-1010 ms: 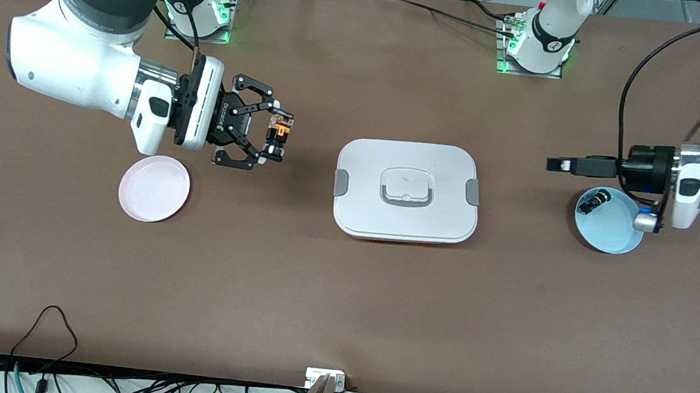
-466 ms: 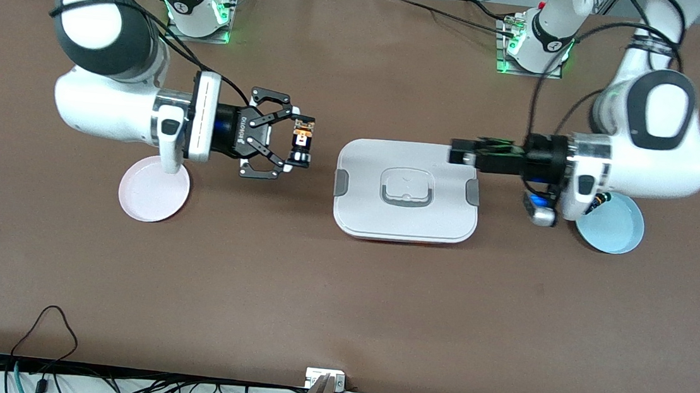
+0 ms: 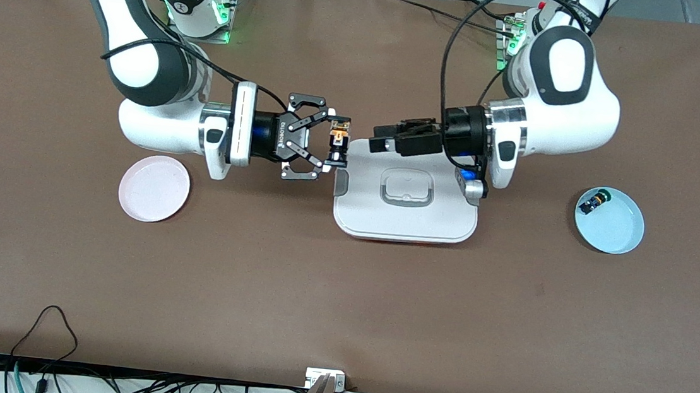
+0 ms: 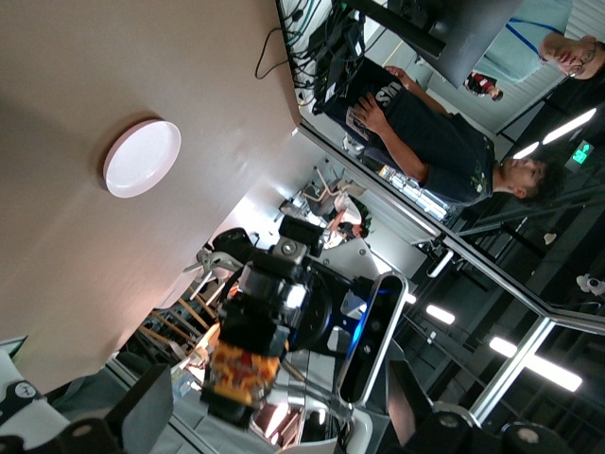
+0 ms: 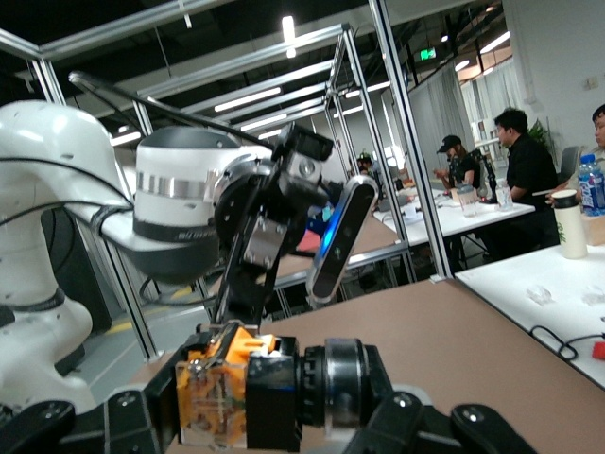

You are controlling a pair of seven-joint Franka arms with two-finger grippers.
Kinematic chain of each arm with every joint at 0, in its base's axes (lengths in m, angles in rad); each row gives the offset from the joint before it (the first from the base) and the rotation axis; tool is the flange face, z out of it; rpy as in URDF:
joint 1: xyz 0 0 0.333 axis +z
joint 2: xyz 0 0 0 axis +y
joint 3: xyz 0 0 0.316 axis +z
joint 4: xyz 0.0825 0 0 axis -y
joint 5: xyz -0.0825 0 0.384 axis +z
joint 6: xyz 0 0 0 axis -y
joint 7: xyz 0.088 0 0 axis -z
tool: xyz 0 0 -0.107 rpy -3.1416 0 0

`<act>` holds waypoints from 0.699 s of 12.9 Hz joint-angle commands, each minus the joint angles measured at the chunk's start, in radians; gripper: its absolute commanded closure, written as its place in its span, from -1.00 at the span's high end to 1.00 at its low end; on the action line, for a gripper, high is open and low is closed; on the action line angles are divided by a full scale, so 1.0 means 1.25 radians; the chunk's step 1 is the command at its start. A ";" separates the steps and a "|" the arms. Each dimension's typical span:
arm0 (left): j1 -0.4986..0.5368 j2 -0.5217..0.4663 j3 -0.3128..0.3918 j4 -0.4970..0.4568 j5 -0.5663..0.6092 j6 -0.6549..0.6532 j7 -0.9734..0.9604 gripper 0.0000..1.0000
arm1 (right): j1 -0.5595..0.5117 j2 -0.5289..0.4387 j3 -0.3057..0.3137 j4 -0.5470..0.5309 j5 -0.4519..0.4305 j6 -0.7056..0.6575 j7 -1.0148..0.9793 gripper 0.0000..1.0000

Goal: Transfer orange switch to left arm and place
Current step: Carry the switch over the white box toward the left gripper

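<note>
My right gripper (image 3: 336,147) is shut on the orange switch (image 3: 337,138) and holds it in the air just off the edge of the white box (image 3: 405,221) at the right arm's end. In the right wrist view the switch (image 5: 250,388) sits between the fingers (image 5: 142,411), its black knob sticking out sideways. My left gripper (image 3: 379,144) is open over that same box edge, pointing at the switch with a small gap. In the left wrist view the switch (image 4: 241,367) hangs ahead of my left gripper's spread fingers (image 4: 151,416).
A pink plate (image 3: 154,187) lies on the table toward the right arm's end. A blue plate (image 3: 613,229) with a blue-black switch (image 3: 591,202) lies toward the left arm's end. Cables run along the table edge nearest the front camera.
The left arm swung from the blue plate to over the box. The right gripper carried the orange switch toward the box. The two grippers now face each other closely.
</note>
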 commanded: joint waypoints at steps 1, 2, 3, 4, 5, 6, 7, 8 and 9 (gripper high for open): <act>-0.014 0.011 -0.010 0.002 -0.025 0.040 0.023 1.00 | 0.034 0.002 -0.002 0.004 0.085 0.019 -0.020 -0.64; -0.019 0.015 -0.011 0.002 -0.035 0.044 0.032 1.00 | 0.040 0.002 -0.002 0.004 0.105 0.019 -0.015 -0.64; -0.024 0.019 -0.011 0.002 -0.036 0.045 0.037 1.00 | 0.042 -0.001 -0.002 0.004 0.105 0.018 -0.009 -0.64; -0.024 0.019 -0.013 0.002 -0.036 0.045 0.038 0.96 | 0.042 -0.002 -0.002 0.004 0.107 0.018 -0.007 -0.64; -0.024 0.019 -0.013 0.002 -0.036 0.043 0.038 0.80 | 0.043 -0.002 -0.002 0.003 0.110 0.018 -0.006 -0.64; -0.024 0.018 -0.013 0.002 -0.036 0.043 0.038 0.69 | 0.048 -0.002 -0.002 0.003 0.110 0.019 0.004 -0.64; -0.024 0.016 -0.013 0.002 -0.036 0.042 0.038 0.55 | 0.048 -0.004 -0.002 0.003 0.110 0.019 0.006 -0.64; -0.024 0.013 -0.013 0.001 -0.036 0.038 0.038 0.41 | 0.049 -0.004 -0.002 0.003 0.110 0.019 0.006 -0.64; -0.023 0.013 -0.013 0.001 -0.036 0.035 0.038 0.36 | 0.049 -0.004 -0.002 0.003 0.110 0.019 0.007 -0.64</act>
